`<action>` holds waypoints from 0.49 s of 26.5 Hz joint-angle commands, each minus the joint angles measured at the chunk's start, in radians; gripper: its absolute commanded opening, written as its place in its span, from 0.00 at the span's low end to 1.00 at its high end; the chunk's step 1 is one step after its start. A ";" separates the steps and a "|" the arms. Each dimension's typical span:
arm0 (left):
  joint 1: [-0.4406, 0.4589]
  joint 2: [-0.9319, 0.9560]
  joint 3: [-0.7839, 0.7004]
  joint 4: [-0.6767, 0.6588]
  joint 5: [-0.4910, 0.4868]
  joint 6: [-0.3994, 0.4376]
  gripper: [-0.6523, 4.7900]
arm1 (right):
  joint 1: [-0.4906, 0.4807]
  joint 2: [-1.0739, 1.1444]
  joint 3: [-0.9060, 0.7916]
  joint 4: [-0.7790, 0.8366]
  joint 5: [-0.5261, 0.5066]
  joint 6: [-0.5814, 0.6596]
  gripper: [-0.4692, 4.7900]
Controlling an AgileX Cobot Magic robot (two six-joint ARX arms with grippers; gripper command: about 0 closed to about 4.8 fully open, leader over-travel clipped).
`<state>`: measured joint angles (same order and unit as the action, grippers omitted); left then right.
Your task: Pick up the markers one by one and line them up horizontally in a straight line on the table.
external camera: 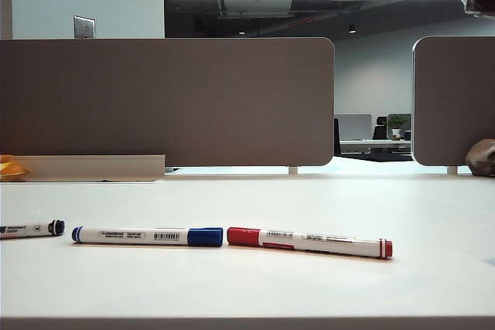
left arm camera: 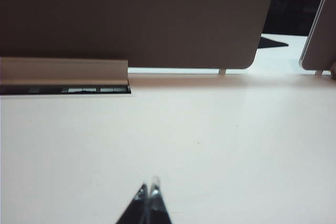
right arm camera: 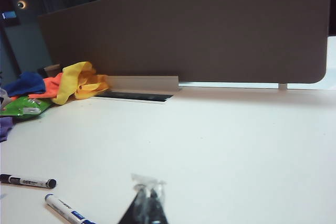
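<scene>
White and bare, the bench (external camera: 309, 199) carries three markers in one row near its front edge: the black marker (external camera: 32, 229) toward the left corner, the blue marker (external camera: 147, 236) beside it, and the red marker (external camera: 309, 242) almost touching the blue cap. I see the left tool (left arm camera: 148, 191) fully closed and holding nothing, above bare bench surface. The right tool (right arm camera: 148, 188) is also closed and empty, above the bench near the black and blue markers.
</scene>
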<state>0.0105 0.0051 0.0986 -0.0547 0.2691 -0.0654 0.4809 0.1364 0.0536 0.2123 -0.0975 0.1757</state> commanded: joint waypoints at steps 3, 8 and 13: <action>0.001 0.000 -0.021 0.064 -0.003 0.004 0.11 | 0.001 -0.069 -0.035 0.010 0.017 0.005 0.09; 0.001 0.000 -0.055 0.088 -0.003 0.005 0.11 | 0.001 -0.102 -0.045 -0.054 0.017 0.004 0.09; 0.001 0.000 -0.091 0.119 -0.003 0.009 0.11 | 0.001 -0.104 -0.053 -0.090 0.018 -0.003 0.09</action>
<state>0.0105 0.0067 0.0013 0.0402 0.2680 -0.0631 0.4809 0.0341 0.0078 0.1291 -0.0818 0.1757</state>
